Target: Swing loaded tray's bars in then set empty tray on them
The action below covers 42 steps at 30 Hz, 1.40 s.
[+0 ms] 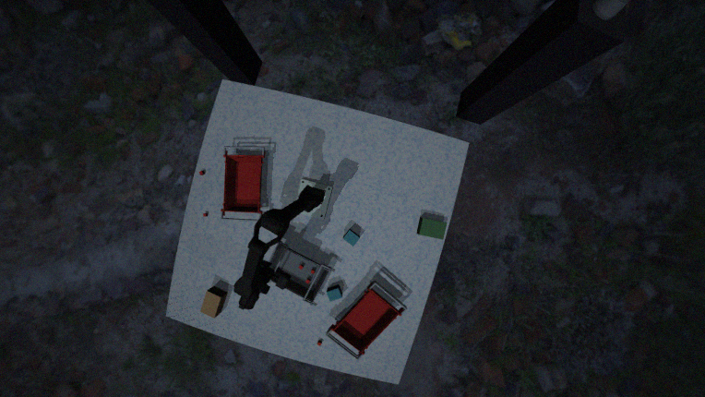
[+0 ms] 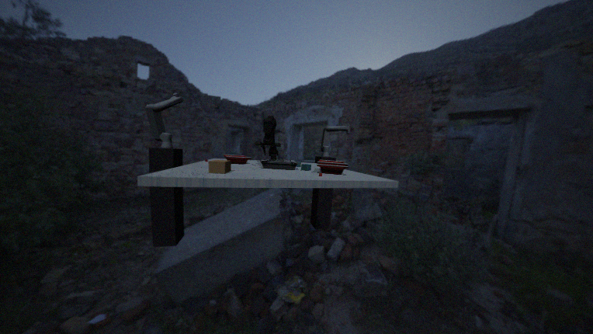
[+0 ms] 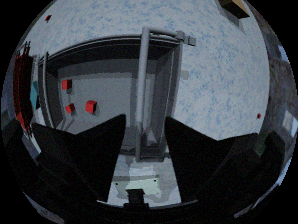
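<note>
A grey tray (image 1: 291, 260) (image 2: 279, 165) (image 3: 110, 87) stands near the arm's base with several small red blocks inside, toward its far end. One wire bar (image 3: 142, 75) lies in across its top near the end under my gripper. The other bar (image 3: 45, 90) runs along the far end; whether it is in or out is unclear. Two empty red trays (image 1: 243, 182) (image 1: 369, 315) stand to either side, with bars out over their ends. My gripper (image 1: 272, 281) (image 2: 272, 156) (image 3: 145, 119) is partly open and empty, above the grey tray, its fingertips on either side of the nearer bar in the wrist view.
Teal cubes (image 1: 352, 237) (image 1: 334, 293) stand near the grey tray. An orange box (image 1: 213, 301) (image 2: 219, 166) stands near the front left edge and a green block (image 1: 431, 227) by the right edge. Loose small red blocks (image 1: 201, 172) (image 1: 319, 342) lie near the red trays.
</note>
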Each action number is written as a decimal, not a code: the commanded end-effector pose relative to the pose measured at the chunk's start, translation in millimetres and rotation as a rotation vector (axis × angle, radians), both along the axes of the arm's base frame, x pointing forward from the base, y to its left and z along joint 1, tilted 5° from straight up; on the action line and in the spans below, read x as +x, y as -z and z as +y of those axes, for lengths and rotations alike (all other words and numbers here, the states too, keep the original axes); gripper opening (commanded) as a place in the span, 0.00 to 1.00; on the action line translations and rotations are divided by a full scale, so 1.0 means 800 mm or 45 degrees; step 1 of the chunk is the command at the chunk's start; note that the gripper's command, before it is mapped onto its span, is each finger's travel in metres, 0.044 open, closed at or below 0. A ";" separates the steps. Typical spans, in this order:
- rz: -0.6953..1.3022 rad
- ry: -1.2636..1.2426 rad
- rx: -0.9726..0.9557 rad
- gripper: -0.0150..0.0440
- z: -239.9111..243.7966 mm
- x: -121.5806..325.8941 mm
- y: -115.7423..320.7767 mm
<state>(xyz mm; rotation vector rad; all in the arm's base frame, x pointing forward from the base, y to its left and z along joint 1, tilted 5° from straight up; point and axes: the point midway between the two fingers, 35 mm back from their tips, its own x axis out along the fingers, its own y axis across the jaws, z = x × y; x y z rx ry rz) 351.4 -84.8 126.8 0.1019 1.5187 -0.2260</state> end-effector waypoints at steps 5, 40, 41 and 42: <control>-0.003 -0.009 -0.002 0.88 0.006 0.001 -0.068; -0.322 3.425 0.068 1.00 -0.215 -0.422 -0.011; -0.322 3.425 0.068 1.00 -0.215 -0.422 -0.011; -0.322 3.425 0.068 1.00 -0.215 -0.421 -0.010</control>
